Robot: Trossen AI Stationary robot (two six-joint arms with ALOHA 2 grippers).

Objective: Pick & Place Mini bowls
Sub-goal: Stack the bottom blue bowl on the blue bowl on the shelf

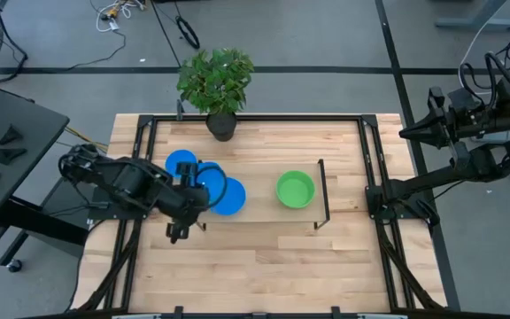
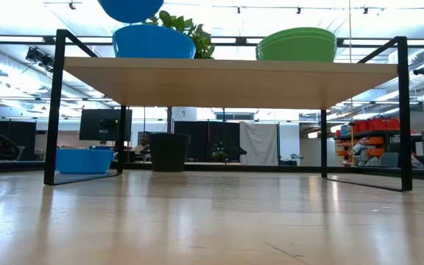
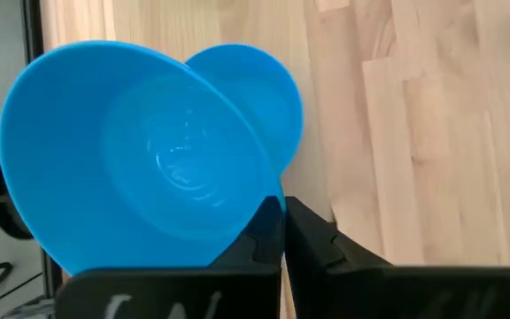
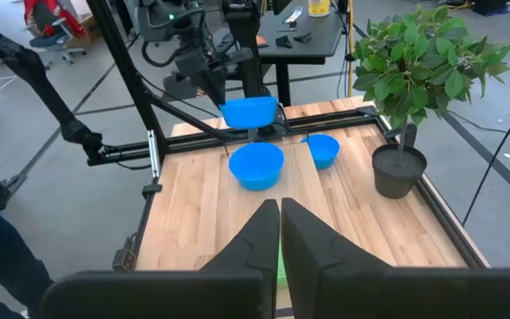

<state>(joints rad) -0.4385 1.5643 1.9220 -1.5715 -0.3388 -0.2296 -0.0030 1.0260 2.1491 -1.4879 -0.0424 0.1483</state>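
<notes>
Left gripper: sitting over the left-middle of the wooden table, jaws pinched tight on the rim of a blue mini bowl, which is hanging tilted in the air with its hollow facing the wrist camera. Second blue mini bowl: resting on the raised wooden shelf just beside that gripper, toward the table's centre. Third blue mini bowl: lying on the table behind the left arm, nearer the plant side. Green mini bowls: sitting right of centre, just beside a thin black frame; in the low view they are appearing as a nested stack, the count not readable. Right gripper: waiting off the table's right edge, raised and facing across the table, fingers pressed together with nothing between them. Leafy plant in a dark pot: standing at the table's far edge, well apart from the bowls.
</notes>
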